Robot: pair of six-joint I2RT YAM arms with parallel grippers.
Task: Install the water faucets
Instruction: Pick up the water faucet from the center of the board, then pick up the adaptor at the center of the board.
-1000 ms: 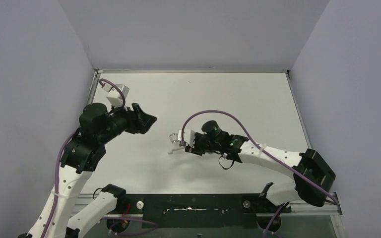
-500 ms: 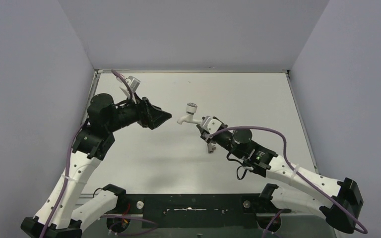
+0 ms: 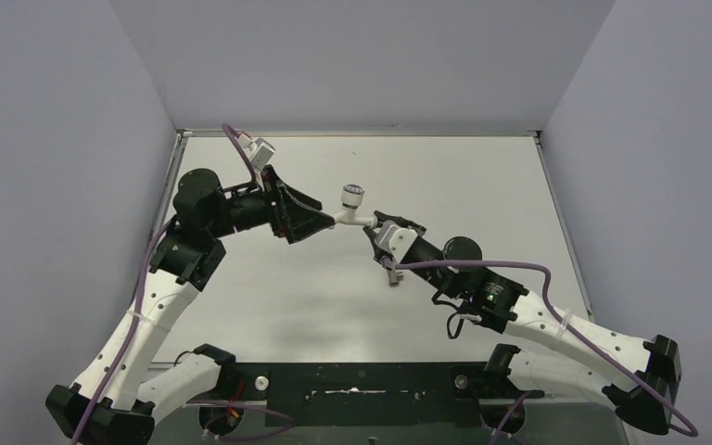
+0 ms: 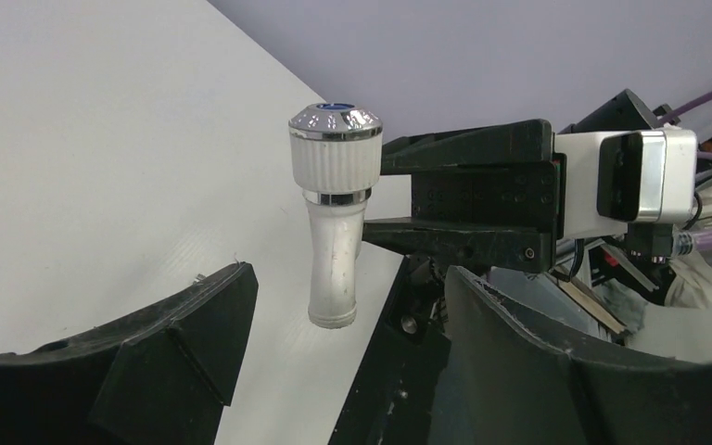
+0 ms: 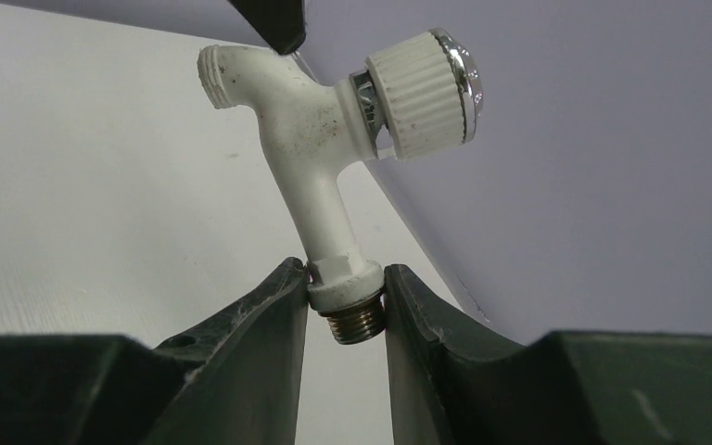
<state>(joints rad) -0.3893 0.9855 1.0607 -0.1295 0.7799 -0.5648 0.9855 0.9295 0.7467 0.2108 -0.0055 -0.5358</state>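
The white faucet [image 3: 350,215] with its round chrome knob [image 3: 353,194] hangs in the air over the middle of the table. My right gripper [image 3: 377,234] is shut on its base collar, just above the brass threaded fitting [image 5: 352,322]. In the right wrist view the faucet [image 5: 320,158] stands up from my right gripper [image 5: 345,287], knob to the right. My left gripper [image 3: 323,222] is open, with the spout end between its jaws and not touching them. In the left wrist view the faucet [image 4: 334,241] hangs with its spout at my left gripper [image 4: 348,283], the blue-dotted knob on top.
The white table [image 3: 482,185] is enclosed by grey walls at the left, back and right. A black rail [image 3: 362,394] with both arm bases runs along the near edge. The right arm's purple cable [image 3: 482,266] loops above the table.
My right gripper has lifted the faucet and carried it toward the back wall. My left gripper has moved right, so the spout now lies between its open jaws.
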